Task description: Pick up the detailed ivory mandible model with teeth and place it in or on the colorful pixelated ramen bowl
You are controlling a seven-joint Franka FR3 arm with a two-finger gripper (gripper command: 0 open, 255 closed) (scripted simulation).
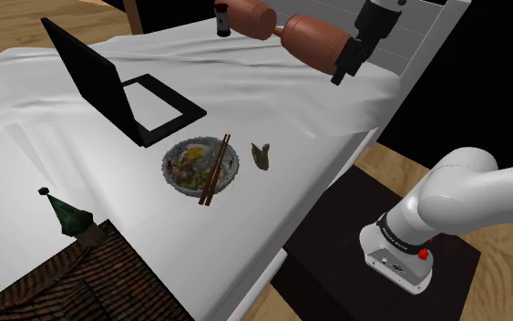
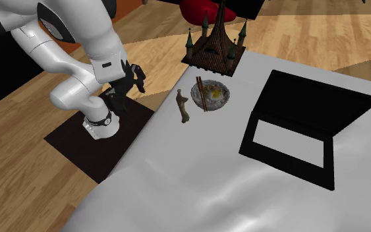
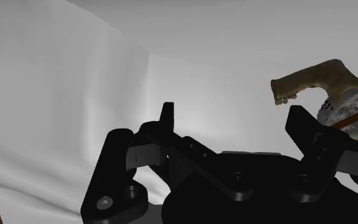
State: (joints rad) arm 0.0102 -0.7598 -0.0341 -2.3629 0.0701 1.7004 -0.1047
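Observation:
The tan mandible model (image 1: 261, 155) (image 2: 184, 107) lies on the white cloth-covered surface (image 1: 272, 100), just beside the colourful ramen bowl (image 1: 200, 166) (image 2: 211, 95). Two brown chopsticks (image 1: 214, 170) rest across the bowl. My black gripper (image 1: 341, 75) (image 2: 136, 78) hangs open in the air near the surface's edge, well short of the mandible, with nothing between its fingers. In the wrist view the gripper (image 3: 232, 127) points at bare cloth. The mandible (image 3: 316, 79) shows its teeth beyond one finger (image 3: 301, 127), and the bowl's rim (image 3: 355, 105) lies right behind it.
An open black laptop (image 1: 117, 91) (image 2: 302, 122) stands beyond the bowl. A dark castle model with green spires (image 1: 72, 246) (image 2: 213, 46) sits at one end. Two reddish-brown rounded shapes (image 1: 313, 41) hang by the gripper. A black mat (image 2: 91, 142) lies under the stand.

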